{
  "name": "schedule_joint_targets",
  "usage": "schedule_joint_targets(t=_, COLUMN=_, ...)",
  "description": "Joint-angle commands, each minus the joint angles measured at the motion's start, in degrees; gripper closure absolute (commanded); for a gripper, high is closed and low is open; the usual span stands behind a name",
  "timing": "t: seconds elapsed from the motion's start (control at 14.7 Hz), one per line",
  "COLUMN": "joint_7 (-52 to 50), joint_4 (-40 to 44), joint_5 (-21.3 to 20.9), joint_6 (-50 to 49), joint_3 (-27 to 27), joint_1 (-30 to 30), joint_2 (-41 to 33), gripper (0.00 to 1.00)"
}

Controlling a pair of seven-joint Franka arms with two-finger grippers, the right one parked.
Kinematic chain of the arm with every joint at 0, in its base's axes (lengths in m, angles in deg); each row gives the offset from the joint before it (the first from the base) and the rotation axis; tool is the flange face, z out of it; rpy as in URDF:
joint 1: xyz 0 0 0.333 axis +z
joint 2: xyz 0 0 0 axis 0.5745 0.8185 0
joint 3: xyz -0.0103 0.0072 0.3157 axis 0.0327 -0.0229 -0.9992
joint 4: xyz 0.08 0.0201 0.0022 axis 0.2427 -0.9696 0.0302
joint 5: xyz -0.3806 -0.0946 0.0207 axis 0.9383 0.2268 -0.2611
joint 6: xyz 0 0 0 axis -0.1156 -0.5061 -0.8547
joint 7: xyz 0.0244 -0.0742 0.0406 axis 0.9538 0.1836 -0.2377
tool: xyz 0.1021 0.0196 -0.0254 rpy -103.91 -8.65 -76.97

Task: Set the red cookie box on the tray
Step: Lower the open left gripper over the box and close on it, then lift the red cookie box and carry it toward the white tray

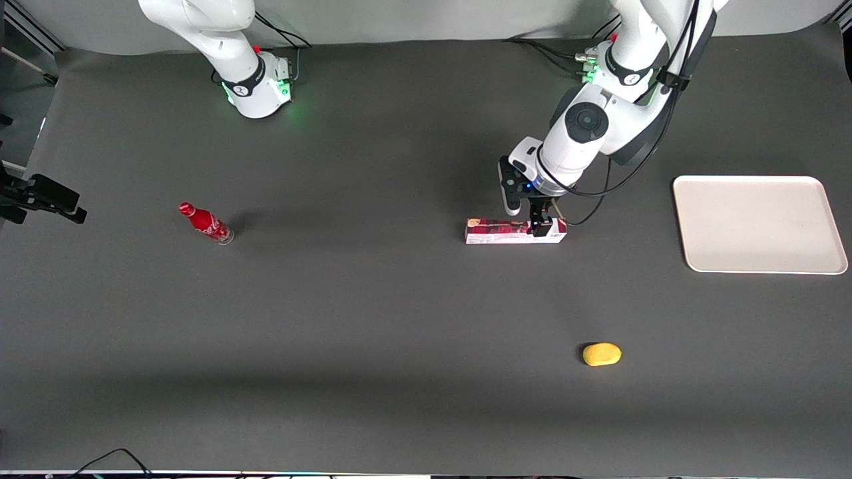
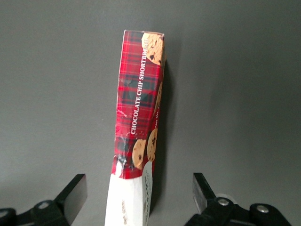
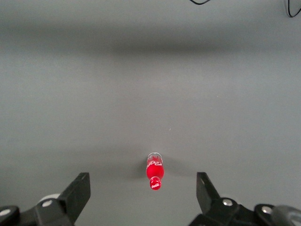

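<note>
Hovering low over the box [image 1: 516, 231], I am holding my end effector [image 1: 540, 225] wide, one finger [image 2: 75, 190] on each side of the carton's white end and neither touching it. The box is lying flat on the worktop [image 1: 373, 313], long axis running toward the tray [image 1: 759, 223], which is sitting well apart to my left. I am straddling it near one end rather than mid-length, so I judge a lift from here could let the free end droop; shifting toward the middle before closing would be steadier. The carton is roughly centred between the fingers, though, which should be keeping it from twisting as they close.
</note>
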Motion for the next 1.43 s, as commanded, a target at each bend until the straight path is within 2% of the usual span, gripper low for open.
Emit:
schedule_joint_targets(t=0.0, joint_7=-4.9, joint_4=-0.4, joint_5=-2.2, joint_6=3.5, joint_3=0.8, joint_1=0.1, joint_2=3.7, gripper=0.0)
schedule_joint_targets(t=0.14, joint_7=-8.0, joint_4=0.0, joint_5=-7.3, joint_6=5.4, joint_3=0.8, joint_1=0.2, joint_2=5.7, gripper=0.0)
schedule_joint_targets(t=0.27, joint_7=-9.7, joint_4=1.0, joint_5=-9.4, joint_6=6.1, joint_3=0.7, joint_1=0.2, joint_2=7.4, gripper=0.0)
schedule_joint_targets(t=0.95, joint_7=-9.8, joint_4=4.9, joint_5=-10.5, joint_6=6.9, joint_3=-2.2, joint_1=-2.3, joint_2=13.1, gripper=0.02)
schedule_joint_targets(t=1.02, joint_7=-9.8, joint_4=5.1, joint_5=-10.6, joint_6=6.9, joint_3=-2.2, joint_1=-2.3, joint_2=13.1, gripper=0.08)
schedule_joint_targets(t=1.09, joint_7=-9.8, joint_4=5.1, joint_5=-10.7, joint_6=6.9, joint_3=-2.3, joint_1=-2.3, joint_2=13.0, gripper=0.22)
schedule_joint_targets(t=1.15, joint_7=-9.7, joint_4=5.2, joint_5=-10.8, joint_6=6.8, joint_3=-2.3, joint_1=-2.3, joint_2=13.0, gripper=0.55)
schedule_joint_targets(t=1.22, joint_7=-9.7, joint_4=5.4, joint_5=-10.7, joint_6=6.8, joint_3=-2.3, joint_1=-2.5, joint_2=13.1, gripper=0.77)
schedule_joint_targets(t=1.36, joint_7=-9.6, joint_4=6.5, joint_5=-10.9, joint_6=6.0, joint_3=-2.9, joint_1=-2.8, joint_2=13.6, gripper=0.93)
